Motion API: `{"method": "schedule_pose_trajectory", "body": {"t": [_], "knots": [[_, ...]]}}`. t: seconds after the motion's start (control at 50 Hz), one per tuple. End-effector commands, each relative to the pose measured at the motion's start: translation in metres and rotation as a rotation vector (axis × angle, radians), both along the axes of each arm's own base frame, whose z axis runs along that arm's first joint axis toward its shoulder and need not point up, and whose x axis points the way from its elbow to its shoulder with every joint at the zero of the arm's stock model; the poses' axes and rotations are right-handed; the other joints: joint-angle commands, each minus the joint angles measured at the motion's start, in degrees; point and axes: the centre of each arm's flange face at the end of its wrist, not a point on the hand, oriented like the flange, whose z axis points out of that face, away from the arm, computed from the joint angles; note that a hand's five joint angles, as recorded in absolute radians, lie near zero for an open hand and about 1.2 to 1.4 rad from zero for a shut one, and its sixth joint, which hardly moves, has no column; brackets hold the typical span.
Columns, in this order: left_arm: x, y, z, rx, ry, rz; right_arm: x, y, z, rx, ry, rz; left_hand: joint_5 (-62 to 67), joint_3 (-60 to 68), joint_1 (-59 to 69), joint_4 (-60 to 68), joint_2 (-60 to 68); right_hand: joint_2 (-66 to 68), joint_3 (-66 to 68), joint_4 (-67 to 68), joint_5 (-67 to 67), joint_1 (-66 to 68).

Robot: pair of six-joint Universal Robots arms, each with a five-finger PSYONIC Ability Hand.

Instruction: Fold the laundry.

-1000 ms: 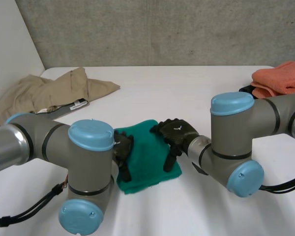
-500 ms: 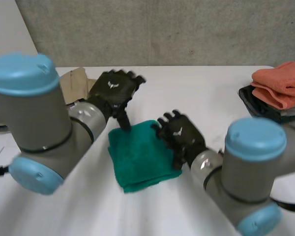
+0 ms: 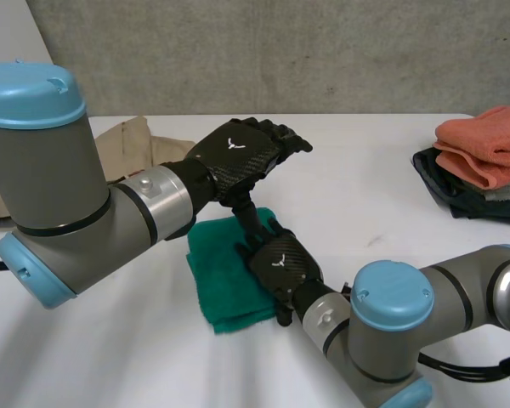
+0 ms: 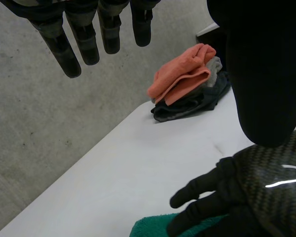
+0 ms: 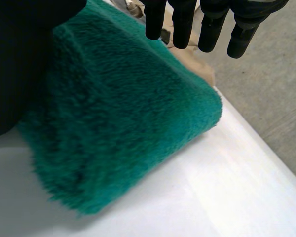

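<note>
Now the left hand [image 3: 238,157] has lifted clear of the folded green towel [image 3: 223,285] and hangs above its far edge, fingers straight and empty. The right hand [image 3: 280,263] has shifted along the towel's right side, fingers released. The fold on the counter [image 3: 365,187] looks finished.

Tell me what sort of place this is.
Most likely a robotics lab bench set up for laundry folding: a bare white table against a grey concrete wall, a folded green towel in the middle, and a stack of folded cloths at the table's far right.
</note>
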Motion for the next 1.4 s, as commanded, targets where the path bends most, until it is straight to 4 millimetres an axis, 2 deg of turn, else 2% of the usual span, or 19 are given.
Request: {"method": "schedule_pose_trajectory", "body": {"t": [0.02, 0.16, 0.22, 0.24, 0.26, 0.4, 0.52, 0.62, 0.64, 0.7, 0.78, 0.9, 0.92, 1.02, 1.08, 1.16, 1.22, 1.32, 1.4], "knots": [[0.000, 0.000, 0.002, -0.001, 0.004, 0.001, 0.010, -0.011, 0.008, -0.042, -0.037, 0.005, -1.34, -1.30, 0.43, -0.80, -1.23, 3.53, 3.63, 3.57, 2.95, 2.81], [0.000, 0.000, 0.002, -0.002, 0.003, 0.001, 0.017, -0.020, 0.011, -0.061, -0.057, 0.006, -1.34, -1.30, 0.43, -0.80, -1.23, 13.43, 13.53, 13.46, 12.84, 12.71], [0.001, 0.000, 0.002, -0.002, 0.003, 0.002, 0.021, -0.024, 0.009, -0.064, -0.063, 0.012, -1.34, -1.30, 0.43, -0.80, -1.23, 39.43, 39.53, 39.46, 38.84, 38.71], [0.001, 0.000, 0.002, -0.004, 0.004, 0.002, 0.024, -0.026, 0.009, -0.069, -0.069, 0.019, -1.34, -1.30, 0.43, -0.80, -1.23, 61.35, 61.45, 61.38, 60.76, 60.63], [0.001, 0.000, 0.002, -0.004, 0.004, 0.002, 0.026, -0.027, 0.010, -0.072, -0.074, 0.025, -1.34, -1.30, 0.43, -0.80, -1.23, 67.84, 67.94, 67.87, 67.25, 67.12], [0.004, -0.004, 0.007, -0.017, 0.013, 0.015, 0.035, -0.044, 0.042, -0.152, -0.165, 0.003, -1.34, -1.30, 0.43, -0.80, -1.23, 67.91, 68.00, 67.94, 67.32, 67.19], [0.012, -0.014, 0.035, -0.086, 0.059, 0.055, 0.027, -0.078, 0.079, -0.249, -0.231, -0.062, -1.34, -1.30, 0.43, -0.80, -1.23, 67.91, 68.00, 67.94, 67.32, 67.19], [0.020, -0.021, 0.056, -0.140, 0.096, 0.097, 0.003, -0.124, 0.129, -0.388, -0.319, -0.157, -1.51, -1.47, 0.26, -0.97, -1.40, 67.91, 68.00, 67.94, 67.32, 67.19], [0.021, -0.023, 0.061, -0.149, 0.110, 0.105, -0.009, -0.142, 0.149, -0.455, -0.355, -0.194, -1.51, -1.47, 0.26, -0.97, -1.40, 67.91, 68.00, 67.94, 67.32, 67.19], [0.022, -0.024, 0.066, -0.154, 0.130, 0.107, -0.029, -0.164, 0.170, -0.535, -0.394, -0.249, -1.51, -1.47, 0.26, -0.97, -1.40, 67.91, 68.00, 67.94, 67.32, 67.19], [0.022, -0.023, 0.072, -0.152, 0.159, 0.106, -0.084, -0.208, 0.213, -0.664, -0.499, -0.362, -1.51, -1.47, 0.26, -0.97, -1.40, 67.91, 68.00, 67.94, 67.32, 67.19], [0.022, -0.023, 0.068, -0.140, 0.156, 0.105, -0.167, -0.259, 0.238, -0.728, -0.576, -0.492, -1.51, -1.47, 0.26, -0.97, -1.40, 67.91, 68.00, 67.94, 67.32, 67.19], [0.021, -0.022, 0.067, -0.138, 0.154, 0.103, -0.194, -0.274, 0.234, -0.725, -0.585, -0.535, -1.51, -1.47, 0.26, -0.97, -1.40, 67.91, 68.00, 67.94, 67.32, 67.19], [0.020, -0.021, 0.064, -0.127, 0.150, 0.099, -0.263, -0.315, 0.190, -0.648, -0.553, -0.600, -1.51, -1.47, 0.26, -0.97, -1.40, 67.91, 68.00, 67.94, 67.32, 67.19], [0.019, -0.020, 0.060, -0.117, 0.143, 0.095, -0.284, -0.325, 0.162, -0.595, -0.514, -0.600, -1.51, -1.47, 0.26, -0.97, -1.40, 67.91, 68.00, 67.94, 67.32, 67.19], [0.018, -0.021, 0.054, -0.103, 0.134, 0.095, -0.311, -0.335, 0.091, -0.438, -0.443, -0.576, -1.51, -1.47, 0.26, -0.97, -1.40, 67.91, 68.00, 67.94, 67.32, 67.19], [0.017, -0.020, 0.050, -0.092, 0.128, 0.091, -0.327, -0.330, 0.060, -0.345, -0.415, -0.572, -1.51, -1.47, 0.26, -0.97, -1.40, 67.91, 68.00, 67.94, 67.32, 67.19], [0.013, -0.018, 0.042, -0.075, 0.117, 0.080, -0.348, -0.320, 0.043, -0.288, -0.391, -0.567, -1.34, -1.30, 0.43, -0.80, -1.23, 67.91, 68.00, 67.94, 67.32, 67.19], [0.011, -0.016, 0.041, -0.071, 0.115, 0.074, -0.358, -0.317, 0.057, -0.304, -0.387, -0.567, -1.34, -1.30, 0.43, -0.80, -1.23, 67.91, 68.00, 67.94, 67.32, 67.19]]}}
